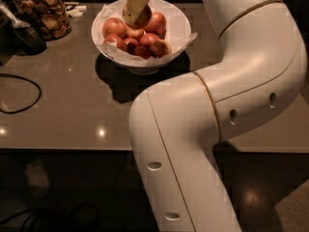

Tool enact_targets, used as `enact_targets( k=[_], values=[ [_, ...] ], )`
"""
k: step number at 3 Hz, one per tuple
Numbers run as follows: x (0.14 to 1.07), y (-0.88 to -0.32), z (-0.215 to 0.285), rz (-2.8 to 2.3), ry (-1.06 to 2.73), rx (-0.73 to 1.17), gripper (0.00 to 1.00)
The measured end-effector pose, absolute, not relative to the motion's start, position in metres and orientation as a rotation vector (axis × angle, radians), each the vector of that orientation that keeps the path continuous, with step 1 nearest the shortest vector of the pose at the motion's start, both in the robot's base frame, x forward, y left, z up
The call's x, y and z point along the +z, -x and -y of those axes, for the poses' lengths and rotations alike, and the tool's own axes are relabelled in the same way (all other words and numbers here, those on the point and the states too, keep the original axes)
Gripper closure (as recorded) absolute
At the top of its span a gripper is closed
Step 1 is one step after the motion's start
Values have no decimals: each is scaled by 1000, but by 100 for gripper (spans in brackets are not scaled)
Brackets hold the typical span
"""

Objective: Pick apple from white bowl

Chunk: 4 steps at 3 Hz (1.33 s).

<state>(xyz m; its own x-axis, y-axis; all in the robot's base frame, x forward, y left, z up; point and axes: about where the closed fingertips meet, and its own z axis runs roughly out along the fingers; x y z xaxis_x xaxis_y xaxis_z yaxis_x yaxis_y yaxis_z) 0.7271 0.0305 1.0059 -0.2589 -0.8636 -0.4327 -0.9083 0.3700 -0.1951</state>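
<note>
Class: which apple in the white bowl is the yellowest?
The large apple at the pile's left, just left of the hand above the white bowl; the others are redder and darker.

Bowl crowded, table (72, 105) in front open.
We see gripper (136, 17) above white bowl (180, 19), apples (145, 38) packed below; jar (43, 13) far left, arm (241, 81) blocks right.

Dim room, warm light from above. The white arm (251, 71) is the brightest surface, shading darker down its underside. The gripper (136, 17) hangs over the far half of the white bowl (181, 28), its tip in shadow. The bowl throws a dense shadow toward the near edge of the table (72, 110), where small glare spots lie. The floor beneath is almost black.
</note>
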Motion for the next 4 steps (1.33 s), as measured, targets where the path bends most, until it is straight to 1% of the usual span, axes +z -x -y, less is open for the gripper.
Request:
enact_targets(
  k=[2, 3, 4],
  values=[
    [1041, -708, -35, -2077, 1545, 164, 100],
    [1080, -683, -24, -1985, 1552, 191, 100],
    [1080, -687, -27, -1975, 1543, 189, 100]
  ],
)
